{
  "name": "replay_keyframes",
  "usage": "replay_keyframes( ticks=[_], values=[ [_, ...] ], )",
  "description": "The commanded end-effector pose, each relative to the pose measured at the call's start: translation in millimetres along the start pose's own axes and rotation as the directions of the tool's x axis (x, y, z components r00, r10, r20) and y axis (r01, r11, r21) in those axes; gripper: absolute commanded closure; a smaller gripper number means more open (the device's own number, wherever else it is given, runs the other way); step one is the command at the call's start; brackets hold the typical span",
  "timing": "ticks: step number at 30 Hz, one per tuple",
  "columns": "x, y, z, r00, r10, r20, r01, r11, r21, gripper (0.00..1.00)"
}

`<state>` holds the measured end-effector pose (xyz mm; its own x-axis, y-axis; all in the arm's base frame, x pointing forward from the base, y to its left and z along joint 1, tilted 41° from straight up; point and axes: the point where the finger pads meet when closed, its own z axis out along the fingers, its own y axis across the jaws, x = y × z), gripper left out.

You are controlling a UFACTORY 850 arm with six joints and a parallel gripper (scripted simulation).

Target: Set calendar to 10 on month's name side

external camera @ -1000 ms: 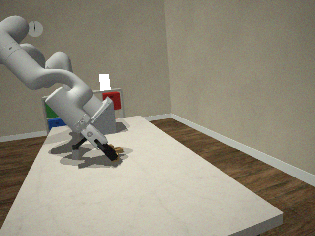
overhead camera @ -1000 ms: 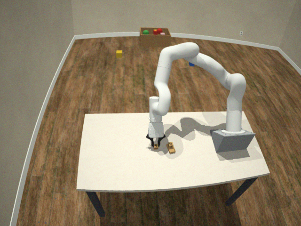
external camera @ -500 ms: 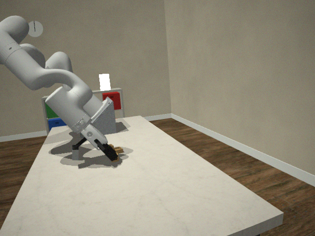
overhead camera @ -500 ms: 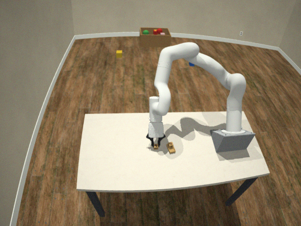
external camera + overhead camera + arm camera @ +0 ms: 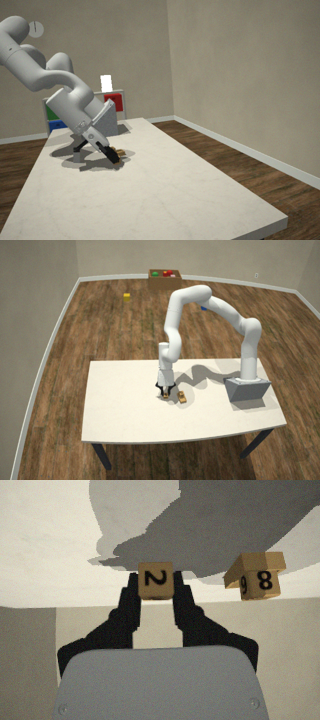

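The small wooden cube with a black 2 on the face toward the wrist view [image 5: 165, 395] [image 5: 117, 162] [image 5: 155, 581] is low over the white table [image 5: 124, 415] [image 5: 155, 196] [image 5: 45, 540], beside the tray and not in it; whether its underside touches the table I cannot tell. Its 2 lies turned on its side in the wrist view. The black two-fingered gripper [image 5: 165, 392] [image 5: 115, 156] [image 5: 156, 583] is closed on it, one finger against each side, tilted rather than straight down

Just beside it stands the light-brown wooden tray [image 5: 183, 400] [image 5: 121, 152] [image 5: 262, 560], bearing the second wooden cube, marked 8 and what looks like 9 or 6 [image 5: 181, 394] [image 5: 112, 148] [image 5: 265, 581]. Part of the tray has no cube on it, so one place seems free

The step in hand looks like turning or setting down the held cube so that the wanted digit will face the month side. That side cannot be made out here, so it should be checked first. To do it well, keep the grip centred and square, lower until the base sits flat, and open slowly and evenly. Go wide of the tray, since a finger could nudge it or tip its cube. The other cube probably needs turning too, as neither visible face shows a 1 or 0
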<state>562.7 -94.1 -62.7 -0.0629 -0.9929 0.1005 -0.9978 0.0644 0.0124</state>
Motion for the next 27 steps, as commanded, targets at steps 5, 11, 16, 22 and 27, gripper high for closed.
replay_keyframes(
  ticks=[5,11,16,22,27],
  values=[
    [-0.3,-0.8,-0.6,1.0,-0.001,0.0,0.001,1.0,0.002,0.73],
    [0.2,-0.8,0.2,1.0,-0.001,0.0,0.001,1.0,0.002,0.73],
    [1.0,-0.8,1.3,1.0,-0.001,0.0,0.001,1.0,0.002,0.73],
    [2.1,-0.8,2.8,1.0,-0.001,0.0,0.001,1.0,0.002,0.73],
    [2.4,-0.8,3.2,1.0,-0.001,0.0,0.001,1.0,0.002,0.73]
  ],
)
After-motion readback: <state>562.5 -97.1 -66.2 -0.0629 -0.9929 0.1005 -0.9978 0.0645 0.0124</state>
